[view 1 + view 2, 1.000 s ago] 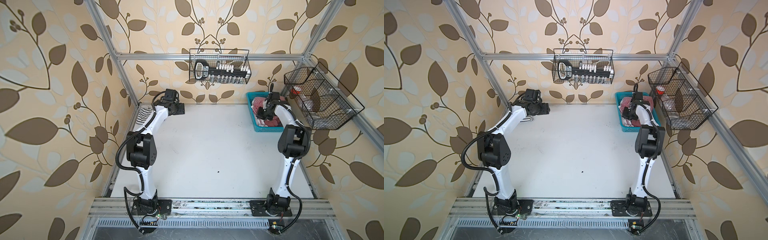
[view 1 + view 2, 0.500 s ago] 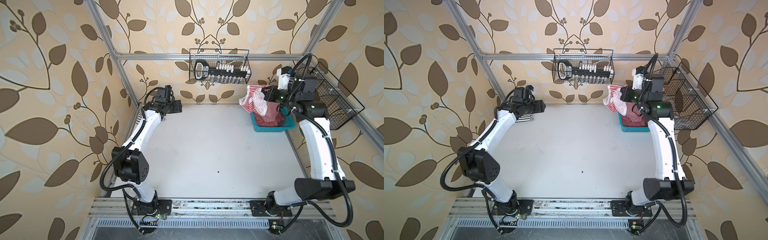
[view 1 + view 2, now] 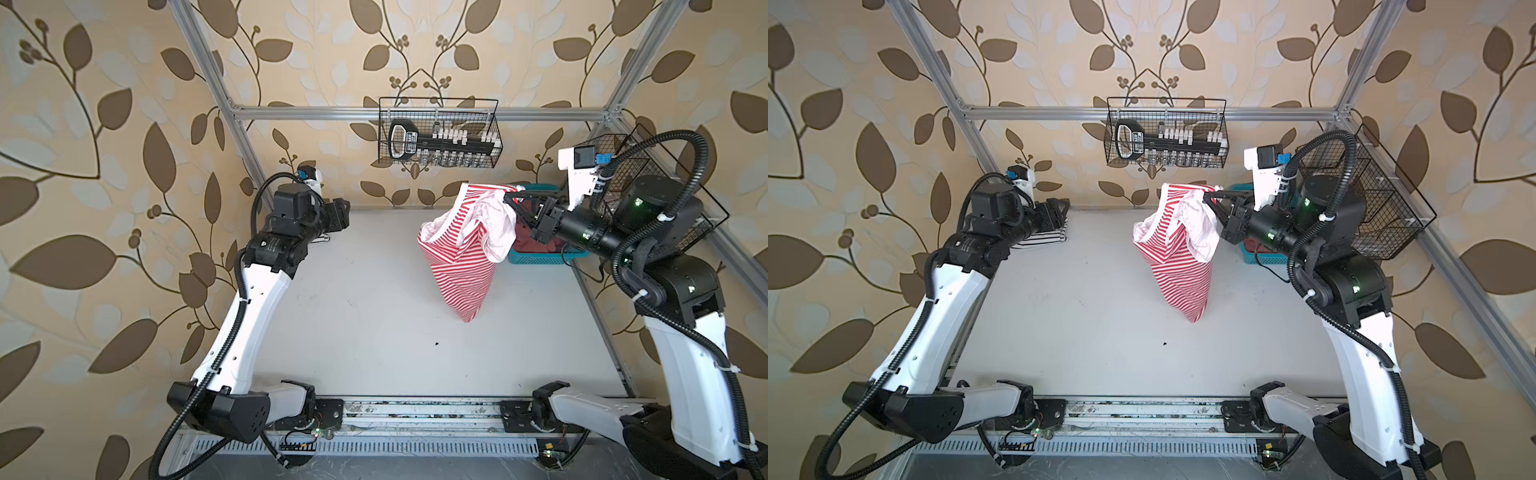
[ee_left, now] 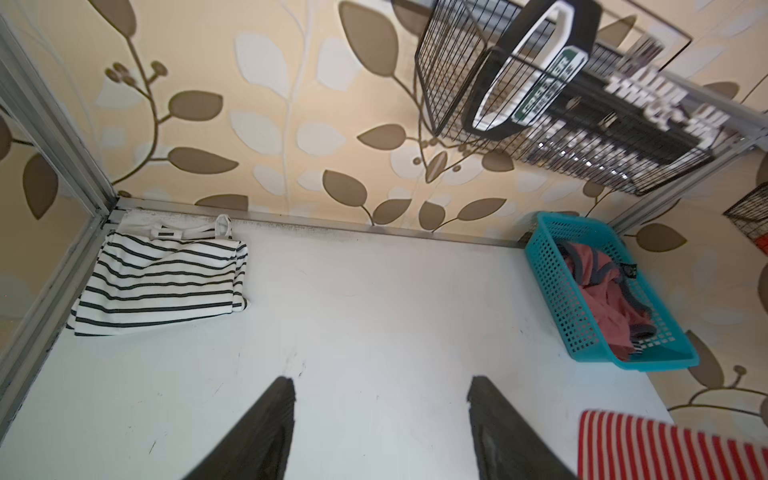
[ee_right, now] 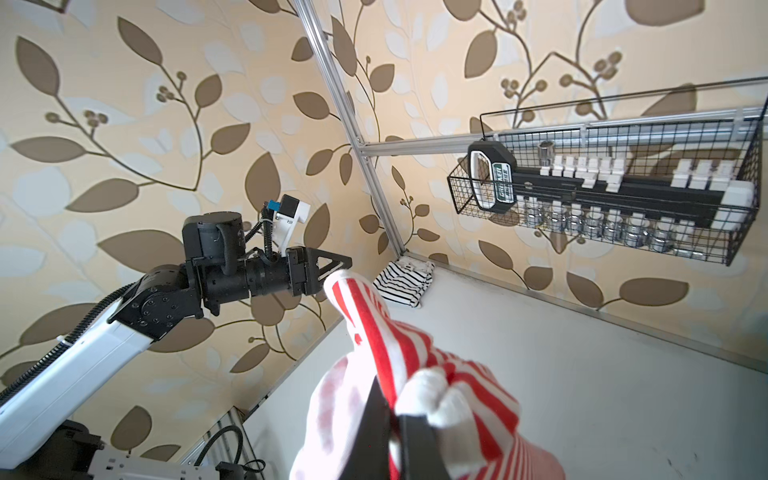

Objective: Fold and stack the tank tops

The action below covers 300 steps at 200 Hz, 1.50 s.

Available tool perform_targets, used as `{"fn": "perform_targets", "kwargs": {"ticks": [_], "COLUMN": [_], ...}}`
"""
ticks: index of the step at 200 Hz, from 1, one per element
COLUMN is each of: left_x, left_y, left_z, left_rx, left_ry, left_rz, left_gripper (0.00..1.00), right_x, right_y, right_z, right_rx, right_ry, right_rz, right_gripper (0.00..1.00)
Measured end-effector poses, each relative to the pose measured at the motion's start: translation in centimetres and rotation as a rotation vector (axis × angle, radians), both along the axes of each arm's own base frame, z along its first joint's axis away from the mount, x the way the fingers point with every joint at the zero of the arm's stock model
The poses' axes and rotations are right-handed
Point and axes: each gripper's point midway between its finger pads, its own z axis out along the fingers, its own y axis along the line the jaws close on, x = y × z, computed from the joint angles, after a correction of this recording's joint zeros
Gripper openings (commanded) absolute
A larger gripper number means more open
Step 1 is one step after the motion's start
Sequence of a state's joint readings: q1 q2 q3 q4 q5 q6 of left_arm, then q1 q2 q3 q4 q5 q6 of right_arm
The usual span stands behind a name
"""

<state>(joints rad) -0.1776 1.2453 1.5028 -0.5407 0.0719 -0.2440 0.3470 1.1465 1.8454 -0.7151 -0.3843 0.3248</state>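
Right gripper point(image 3: 509, 199) pinched the red-striped tank top point(image 3: 461, 270), hanging it just beside the teal basket point(image 3: 540, 259), likely so it would drape open. Left gripper point(image 4: 381, 386) hovered spread and empty, well across from the basket, near the folded black-striped tank top point(image 4: 166, 282), the likely stack base.

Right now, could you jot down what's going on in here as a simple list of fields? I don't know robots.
right gripper: shut on the red-striped tank top, which hangs from it over the table
left gripper: open, holding nothing
black-striped tank top: folded, lying in the table's far left corner
teal basket: at the far right, holds a reddish garment
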Motion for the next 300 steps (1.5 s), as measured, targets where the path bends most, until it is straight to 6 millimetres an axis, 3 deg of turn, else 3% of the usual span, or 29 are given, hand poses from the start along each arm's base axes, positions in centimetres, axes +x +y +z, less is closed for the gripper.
{"fn": "perform_targets", "kwargs": {"ticks": [34, 67, 75, 107, 124, 148, 161, 171, 188, 200, 218, 245, 267, 283, 300], "left_x": [-1.2, -1.3, -1.3, -1.3, -1.2, -0.9, -0.8, -0.8, -1.1, -1.5, -2.6, -5.3, -8.8, -11.8, -14.9], "left_y": [0.2, 0.3, 0.3, 0.7, 0.9, 1.0, 0.7, 0.2, -1.6, -3.7, -8.0, -15.6, -21.1, -23.6, -25.3], "left_z": [1.4, 0.4, 0.0, -1.0, -1.5, -2.2, -2.9, -3.7, -5.3, -6.8, -9.2, -14.0, -19.7, -23.3, -26.2], "left_rx": [-0.02, -0.021, -0.019, -0.004, 0.003, 0.004, -0.006, -0.017, -0.032, -0.034, -0.023, 0.024, 0.103, 0.169, 0.233], "left_ry": [-0.038, -0.014, -0.003, 0.024, 0.041, 0.065, 0.085, 0.11, 0.165, 0.215, 0.296, 0.447, 0.614, 0.729, 0.827], "left_rz": [0.005, 0.009, 0.011, 0.035, 0.046, 0.053, 0.045, 0.027, -0.03, -0.091, -0.216, -0.432, -0.586, -0.668, -0.736], "left_gripper": [0.67, 0.67, 0.67, 0.68, 0.67, 0.66, 0.65, 0.64, 0.63, 0.61, 0.59, 0.58, 0.58, 0.58, 0.58], "right_x": [-1.0, 0.8, 1.8, 8.1, 12.6, 19.5, 22.9, 25.1, 27.2, 27.5, 27.1, 22.6, 18.8, 16.5, 14.4], "right_y": [1.4, 4.0, 4.7, 8.3, 10.7, 13.0, 13.5, 13.6, 12.8, 11.6, 9.4, 4.5, 0.2, -2.5, -4.5], "right_z": [-2.3, -8.0, -9.6, -17.9, -23.6, -31.0, -34.3, -36.5, -38.5, -38.9, -37.3, -33.7, -31.3, -32.2, -36.0], "right_rx": [-0.018, -0.074, -0.088, -0.171, -0.216, -0.236, -0.231, -0.216, -0.207, -0.207, -0.21, -0.238, -0.251, -0.278, -0.329], "right_ry": [0.048, 0.18, 0.216, 0.391, 0.505, 0.65, 0.704, 0.741, 0.772, 0.793, 0.766, 0.723, 0.671, 0.684, 0.761], "right_rz": [-0.005, -0.019, -0.026, -0.072, -0.079, -0.084, -0.089, -0.096, -0.106, -0.12, -0.151, -0.214, -0.285, -0.331, -0.362], "right_gripper": [0.0, 0.0, 0.06, 0.06, 0.0, 0.0, 0.09, 0.22, 0.38, 0.44, 0.49, 0.52, 0.53, 0.52, 0.52]}}
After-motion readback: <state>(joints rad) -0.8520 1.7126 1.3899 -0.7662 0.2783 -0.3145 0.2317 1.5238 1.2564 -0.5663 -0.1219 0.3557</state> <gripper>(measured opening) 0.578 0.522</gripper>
